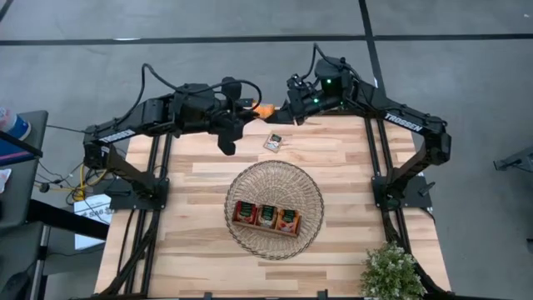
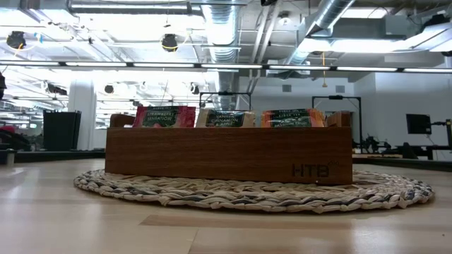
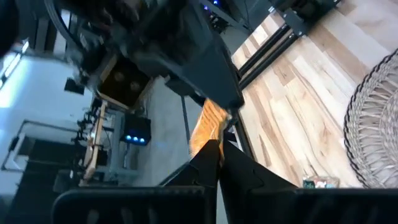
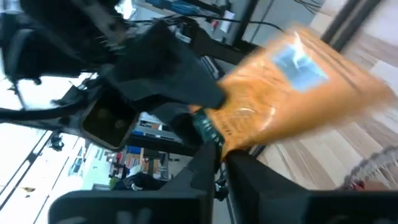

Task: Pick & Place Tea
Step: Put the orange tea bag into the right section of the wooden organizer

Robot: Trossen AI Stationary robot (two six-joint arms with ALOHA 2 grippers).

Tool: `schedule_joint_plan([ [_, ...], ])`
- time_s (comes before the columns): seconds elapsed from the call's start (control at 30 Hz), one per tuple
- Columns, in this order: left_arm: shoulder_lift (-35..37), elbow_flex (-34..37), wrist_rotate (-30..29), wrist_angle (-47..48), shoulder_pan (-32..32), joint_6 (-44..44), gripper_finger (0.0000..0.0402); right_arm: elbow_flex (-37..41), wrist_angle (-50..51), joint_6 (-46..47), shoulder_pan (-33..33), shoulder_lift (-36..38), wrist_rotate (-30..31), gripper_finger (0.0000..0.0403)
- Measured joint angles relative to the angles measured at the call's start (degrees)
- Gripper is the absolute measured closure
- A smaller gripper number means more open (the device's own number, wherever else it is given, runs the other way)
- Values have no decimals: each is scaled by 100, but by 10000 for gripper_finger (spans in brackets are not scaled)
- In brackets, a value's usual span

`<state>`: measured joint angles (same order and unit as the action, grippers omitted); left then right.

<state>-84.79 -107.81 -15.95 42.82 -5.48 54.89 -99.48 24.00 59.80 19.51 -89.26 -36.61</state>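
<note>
I have an orange tea sachet [image 1: 265, 109] up in the air at the far edge of the table [image 1: 350, 167], caught between both arms; my left gripper [image 3: 219, 144] is closed on one edge of it, and my right gripper [image 4: 217, 149] is pinched on its opposite end, so this looks to me like a handover midway. A second, pale sachet [image 1: 273, 142] lies flat on the wood just beyond the wicker mat [image 1: 312, 179]; on the mat the wooden tray [image 2: 226, 156] already holds three sachets standing upright, red [image 2: 164, 117], pale [image 2: 224, 119] and orange [image 2: 293, 118].

I judge the sachet very light, thin and floppy, its wrapper slick and prone to crumple; it bends in the right wrist view. I would hold it by an edge seam, firmly but shallow, since a loose pinch may let it slide out or twist.
</note>
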Motion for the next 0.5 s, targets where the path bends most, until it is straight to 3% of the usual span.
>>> schedule_joint_plan([
  [0.37, -4, 0, -187, 311, -15, -1062, 401, 0, -58, -98, 1, 40, -132, 228],
  [0.5, -4, 0, -189, 395, -30, -1690, 401, 0, -79, -378, 1, 221, -192, 188],
])
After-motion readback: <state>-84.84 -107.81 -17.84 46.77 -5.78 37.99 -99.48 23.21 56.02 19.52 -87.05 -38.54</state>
